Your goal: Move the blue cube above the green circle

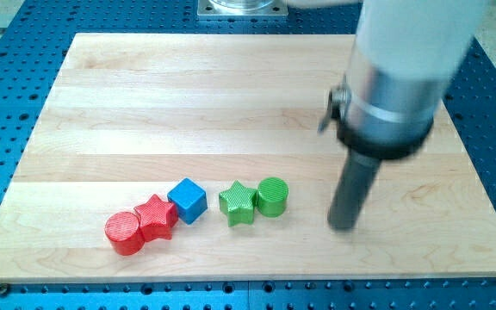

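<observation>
Tip: my tip (344, 226) rests on the wooden board (188, 95) in the view's lower right, near the green circle and to its right, with bare wood between us. It touches no block.
Hand: I have no jaws to open or close, only a straight dark rod under a silver collar, and it holds nothing.
Blue cube: the blue cube (187, 201) sits near the view's bottom, left of centre, turned so one corner faces the bottom edge. Its left side meets the red star.
Green circle: the green circle (272, 196) stands to the right of the blue cube, at roughly the same height in the view, not below it. The green star lies between the two.
Green star: the green star (237, 203) presses against the green circle's left side and stands just apart from the blue cube.
Red star: the red star (155, 217) lies down and left of the blue cube, touching it.
Red circle: the red circle (124, 232) is the leftmost block, against the red star's lower left.
Row: the five blocks form a loose line rising slightly from left to right.
</observation>
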